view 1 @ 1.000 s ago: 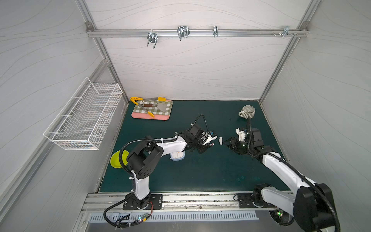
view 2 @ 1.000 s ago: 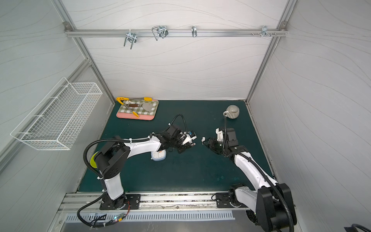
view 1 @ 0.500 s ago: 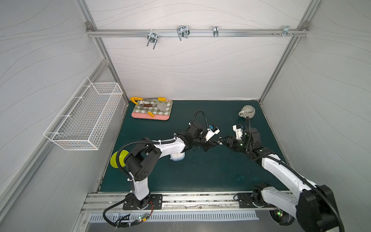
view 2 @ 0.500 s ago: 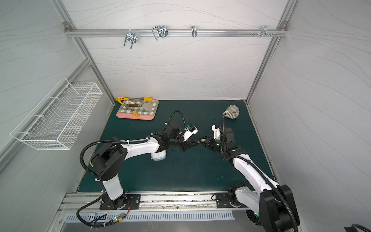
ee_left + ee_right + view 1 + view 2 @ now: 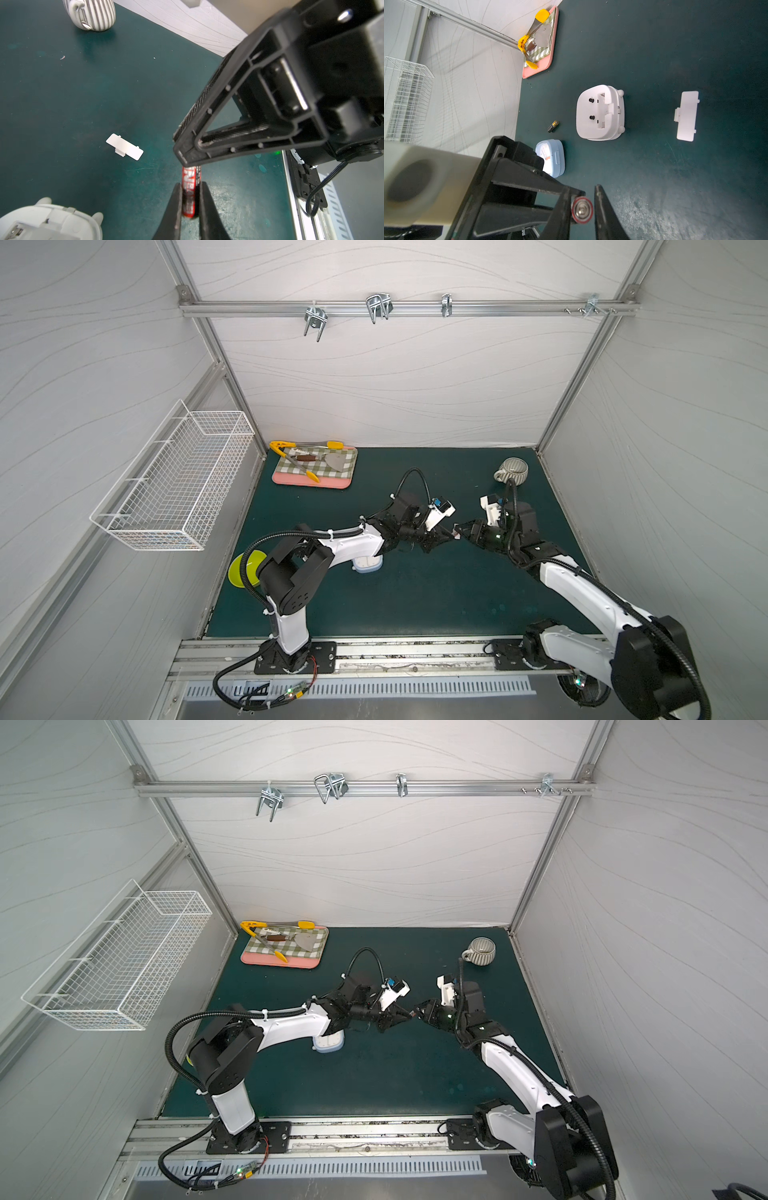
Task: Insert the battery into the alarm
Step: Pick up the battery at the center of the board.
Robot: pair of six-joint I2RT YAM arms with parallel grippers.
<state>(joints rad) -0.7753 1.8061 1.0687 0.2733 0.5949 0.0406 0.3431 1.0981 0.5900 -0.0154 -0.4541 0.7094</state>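
The red-and-black cylindrical battery (image 5: 190,193) is held above the green table (image 5: 654,52) in the clamped jaws of the left gripper (image 5: 190,187). The jaws of the right gripper (image 5: 583,194) stand narrow around its free end, but I cannot tell if they grip. The white plastic alarm (image 5: 600,112) lies face down with its compartment open and its white lid (image 5: 686,116) well apart. Insertion is not yet done.

White arm links (image 5: 353,545), black joints (image 5: 291,576), ribbed black cables (image 5: 268,536), black triangular-framed pincer fingers (image 5: 220,152), white wrist cameras (image 5: 489,508)

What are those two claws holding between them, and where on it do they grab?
The left claw pinches a red battery by one end. The right claw straddles its other end; whether it grips yet cannot be told.
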